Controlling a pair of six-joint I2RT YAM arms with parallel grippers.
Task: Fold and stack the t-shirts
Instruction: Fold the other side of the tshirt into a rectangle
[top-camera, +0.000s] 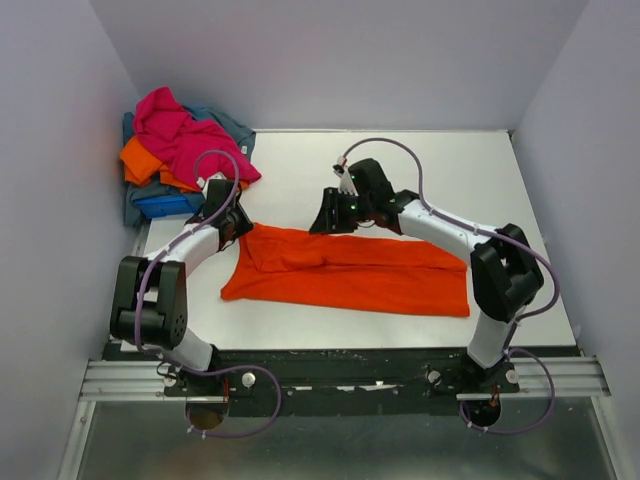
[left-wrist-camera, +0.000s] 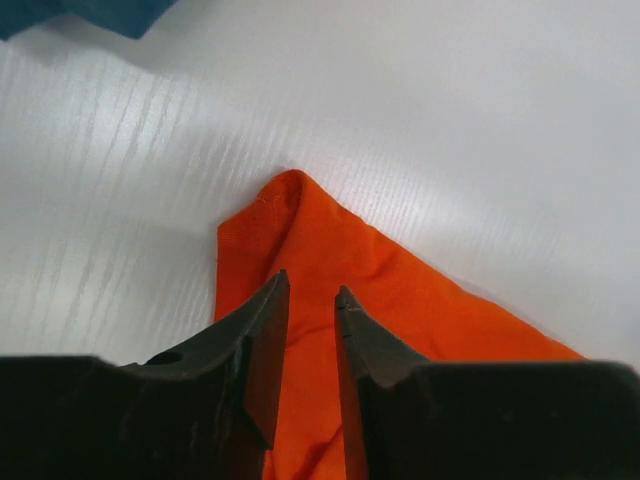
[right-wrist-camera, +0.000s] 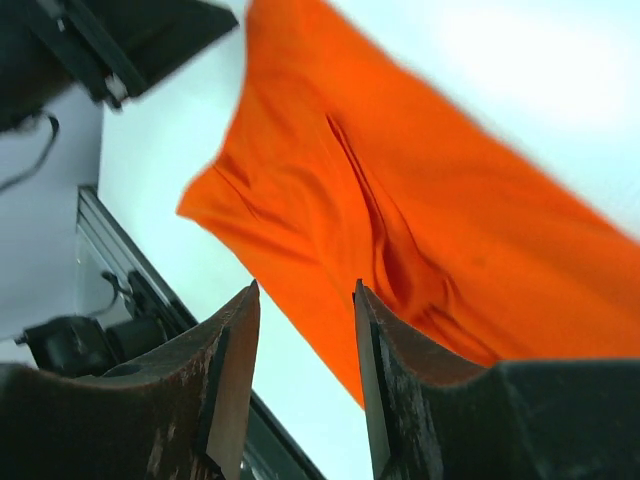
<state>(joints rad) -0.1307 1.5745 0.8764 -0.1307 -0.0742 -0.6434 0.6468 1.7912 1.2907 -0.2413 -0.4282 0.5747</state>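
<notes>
Orange t-shirt (top-camera: 345, 272) spread on white table (top-camera: 450, 170), enclosed by pale walls (top-camera: 330, 60). Left gripper (left-wrist-camera: 312, 290) positioned over its far-left corner, narrowly parted, empty; right gripper (right-wrist-camera: 305, 290) held above its far edge, parted, empty.

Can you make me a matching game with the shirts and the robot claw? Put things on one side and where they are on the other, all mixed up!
Things:
1. flat orange shirt
2. pink shirt
3. bright blue bin
4. right gripper

Where or how:
a. on top of the pile in the far left corner
b. lying long across the middle of the table
c. open, holding nothing, by the flat orange shirt's far edge
d. low on the near side of the pile

Pairs: 1-b, 2-a, 3-d, 4-c
</notes>
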